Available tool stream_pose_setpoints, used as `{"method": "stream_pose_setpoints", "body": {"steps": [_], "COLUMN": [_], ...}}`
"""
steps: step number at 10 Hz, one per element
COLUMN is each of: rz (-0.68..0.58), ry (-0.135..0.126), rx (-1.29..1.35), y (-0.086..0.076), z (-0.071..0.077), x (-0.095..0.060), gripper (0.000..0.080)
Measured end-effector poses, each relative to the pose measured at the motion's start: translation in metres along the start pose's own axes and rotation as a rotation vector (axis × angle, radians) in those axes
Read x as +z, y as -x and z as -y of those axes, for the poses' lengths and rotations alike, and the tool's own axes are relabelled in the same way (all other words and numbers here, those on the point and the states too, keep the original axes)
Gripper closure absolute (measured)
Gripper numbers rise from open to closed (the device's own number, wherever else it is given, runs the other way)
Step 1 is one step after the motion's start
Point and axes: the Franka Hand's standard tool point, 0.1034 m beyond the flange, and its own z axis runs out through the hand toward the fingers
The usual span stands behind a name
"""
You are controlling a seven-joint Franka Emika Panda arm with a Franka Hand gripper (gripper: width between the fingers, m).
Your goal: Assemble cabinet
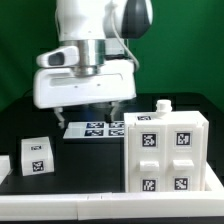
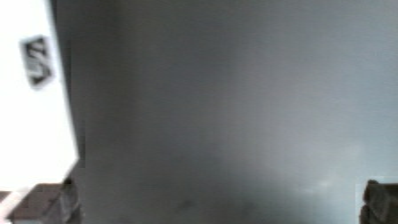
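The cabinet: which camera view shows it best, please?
The exterior view: the cabinet stands in plain sight at that view's right, tags and compartments facing the camera. The wrist view shows mostly dark table; whether the tagged white sliver at its edge is the cabinet, I cannot tell.

text: none legible | signs: square black-and-white tags only, no letters or numbers | on: cabinet (image 1: pixel 165 150) at right; marker board (image 1: pixel 96 128) far centre; small white block (image 1: pixel 36 155) at left | wrist view: one blurred tag (image 2: pixel 34 62), bearer unclear
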Motion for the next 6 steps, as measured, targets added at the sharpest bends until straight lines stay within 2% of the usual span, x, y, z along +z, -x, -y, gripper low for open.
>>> {"method": "stream_pose_setpoints", "body": {"steps": [1, 2, 3, 6], "rz": [0.015, 0.024, 0.024, 0.027], "ry": [-0.003, 0.003, 0.007, 0.004], "rx": [-0.010, 0.001, 0.004, -0.003], "y": [0.002, 0.003, 0.003, 0.003], "z": [-0.015, -0.038, -0.047, -0.043], "x": [-0.001, -0.001, 0.001, 0.002], "gripper": [0.0002, 0.0002, 0.0002, 0.0002]}}
